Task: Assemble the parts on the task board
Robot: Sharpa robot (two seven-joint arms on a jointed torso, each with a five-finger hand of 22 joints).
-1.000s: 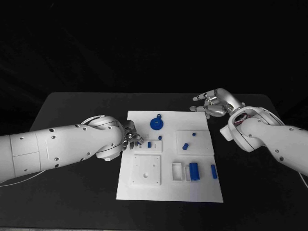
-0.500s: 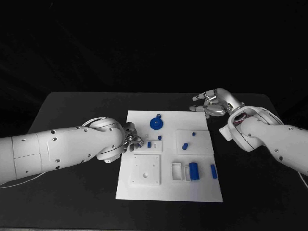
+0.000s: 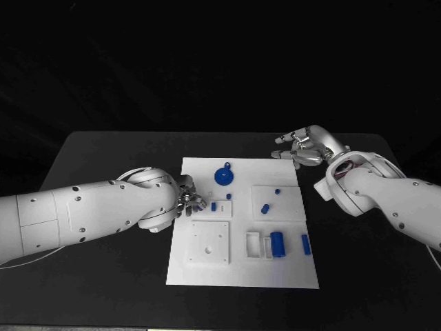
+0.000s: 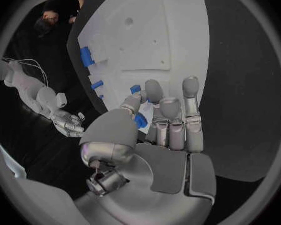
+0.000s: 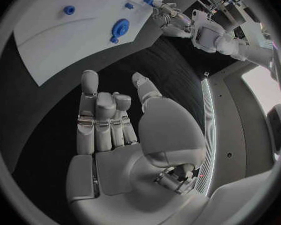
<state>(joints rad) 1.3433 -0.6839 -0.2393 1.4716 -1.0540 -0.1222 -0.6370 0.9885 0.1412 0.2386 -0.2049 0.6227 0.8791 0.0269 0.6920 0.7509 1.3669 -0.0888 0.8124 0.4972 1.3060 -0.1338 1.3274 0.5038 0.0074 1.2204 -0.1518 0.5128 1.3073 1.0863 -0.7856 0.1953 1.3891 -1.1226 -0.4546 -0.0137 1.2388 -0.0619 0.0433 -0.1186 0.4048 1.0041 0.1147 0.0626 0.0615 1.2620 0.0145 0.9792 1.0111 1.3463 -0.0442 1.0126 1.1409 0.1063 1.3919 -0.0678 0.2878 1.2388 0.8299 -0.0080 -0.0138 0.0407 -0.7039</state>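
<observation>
The left hand [image 3: 188,198] sits at the left edge of the white board [image 3: 242,276], its fingertips [image 4: 154,91] closed around a small blue peg [image 4: 140,120] pinched against the thumb. Just past those fingertips stand more blue pegs [image 3: 213,206], and farther off a blue disc [image 3: 224,177]. The right hand [image 3: 305,147] hovers off the board's far corner above the black surface [image 3: 111,152], fingers apart, holding nothing. The pinch looks shallow, so the peg may tilt or slip as it is lowered; it could also knock the neighbouring pegs, or jam at its hole if misaligned.
</observation>
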